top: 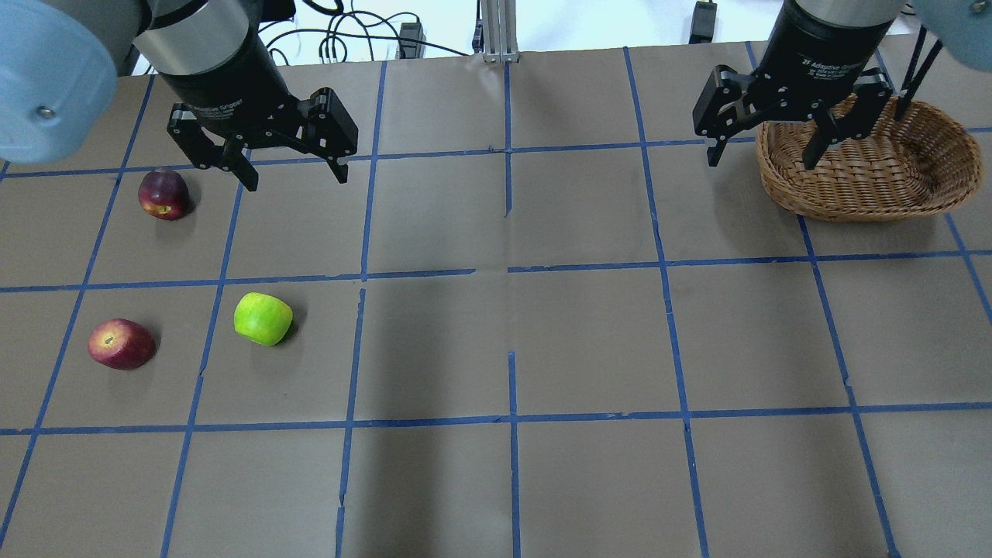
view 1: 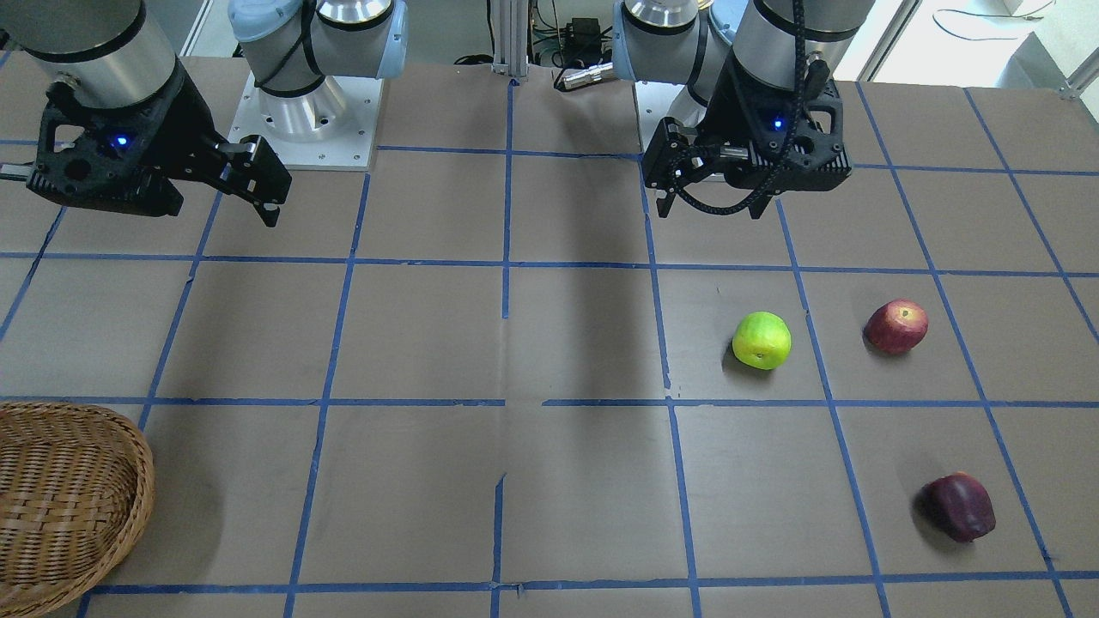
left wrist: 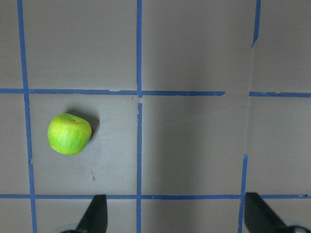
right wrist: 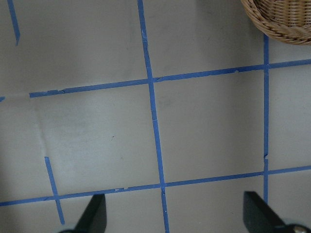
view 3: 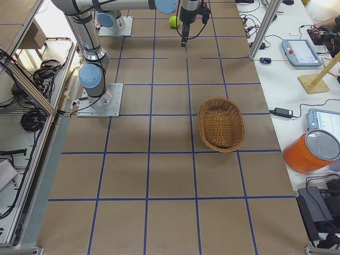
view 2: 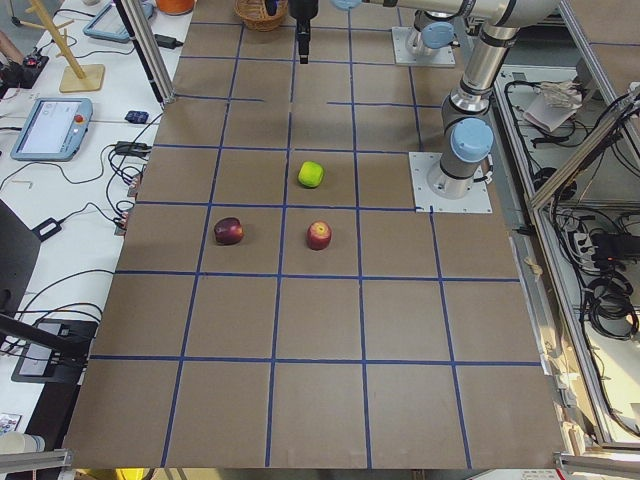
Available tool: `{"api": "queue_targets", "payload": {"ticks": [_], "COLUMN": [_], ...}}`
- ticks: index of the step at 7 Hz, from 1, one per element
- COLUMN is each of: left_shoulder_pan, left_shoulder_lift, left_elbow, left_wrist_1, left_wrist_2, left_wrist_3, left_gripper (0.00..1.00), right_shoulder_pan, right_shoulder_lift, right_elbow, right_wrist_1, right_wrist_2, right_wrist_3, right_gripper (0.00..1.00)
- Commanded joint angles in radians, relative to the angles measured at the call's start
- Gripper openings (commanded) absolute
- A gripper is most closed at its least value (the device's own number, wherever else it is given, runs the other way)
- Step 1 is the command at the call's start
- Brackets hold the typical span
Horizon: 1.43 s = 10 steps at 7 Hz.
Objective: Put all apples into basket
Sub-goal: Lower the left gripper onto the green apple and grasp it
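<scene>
Apples lie at the table's left end: green apple [top: 263, 318], red apple [top: 121, 343], dark apple [top: 163, 194], with the basket [top: 868, 186] at its far right corner and the left claw [top: 296, 180] and right claw [top: 761, 161] open, so an off-centre pinch could roll one away.

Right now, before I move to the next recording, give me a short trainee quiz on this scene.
1. True or false: the shallow woven wicker basket already holds an apple.
2. The fingers of the left gripper are: A) spread open, B) shut on fruit, C) out of view.
3. How many apples lie on the brown taped table?
Key: 1 false. 2 A. 3 three: the bright yellow-green apple, the red patchy apple, the dark maroon apple.
</scene>
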Motion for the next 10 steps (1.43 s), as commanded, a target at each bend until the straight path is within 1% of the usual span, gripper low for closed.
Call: {"api": "queue_targets", "payload": {"ticks": [1, 4, 5, 6, 7, 8, 9, 10], "left_shoulder_pan": [0.002, 0.014, 0.025, 0.06, 0.114, 0.182, 0.245, 0.287], "left_shoulder_lift": [0.004, 0.001, -0.02, -0.03, -0.031, -0.037, -0.062, -0.085], "left_elbow": [0.0, -0.003, -0.014, -0.053, -0.114, -0.208, -0.318, -0.412], "left_wrist_1": [-0.005, -0.008, -0.009, 0.006, 0.053, 0.151, 0.293, 0.436], "left_wrist_2": [0.002, 0.005, 0.032, 0.072, 0.069, 0.074, 0.074, 0.074], "left_wrist_3": [0.004, 0.011, 0.052, 0.121, 0.233, 0.331, 0.394, 0.513], "left_gripper": [1.0, 1.0, 1.0, 1.0, 1.0, 1.0, 1.0, 1.0], "right_shoulder_pan": [0.002, 0.002, 0.002, -0.001, 0.001, 0.002, 0.002, 0.002], "right_shoulder_lift": [-0.008, -0.008, -0.01, -0.008, -0.008, -0.013, -0.013, -0.014], "right_elbow": [0.001, 0.001, 0.001, 0.001, 0.001, 0.001, 0.001, 0.001], "right_wrist_1": [0.0, 0.0, 0.0, -0.002, -0.002, -0.002, -0.002, 0.0], "right_wrist_2": [0.003, 0.001, 0.001, -0.003, -0.002, 0.007, 0.006, 0.008], "right_wrist_3": [0.002, 0.001, 0.001, 0.001, 0.004, 0.007, 0.001, 0.001], "right_gripper": [1.0, 1.0, 1.0, 1.0, 1.0, 1.0, 1.0, 1.0]}}
